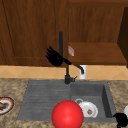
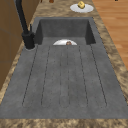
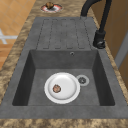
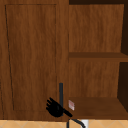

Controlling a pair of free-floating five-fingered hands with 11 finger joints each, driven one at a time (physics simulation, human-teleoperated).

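My left hand (image 1: pixel 55 58) hovers open in front of the wooden wall cabinet, fingers spread up and to the left. It is beside the lower end of the black vertical door handle (image 1: pixel 60 41). The upper view gives the same hand (image 4: pixel 55 109) just left of the handle (image 4: pixel 61 93), with its thumb reaching right under a small pale item (image 4: pixel 71 105) on the open shelf. My right hand (image 1: pixel 121 119) hangs low at the sink's front right corner, next to a white plate's edge (image 1: pixel 126 110). A red ball (image 1: pixel 67 114) shows at the sink's front edge.
A white plate (image 3: pixel 62 87) with a small brown morsel (image 3: pixel 56 88) lies in the basin beside the drain. The black faucet (image 1: pixel 67 75) stands behind the sink, a white outlet cover on the wall behind it. Plates with food sit on the counter at both ends (image 1: pixel 3 105) (image 2: pixel 81 7).
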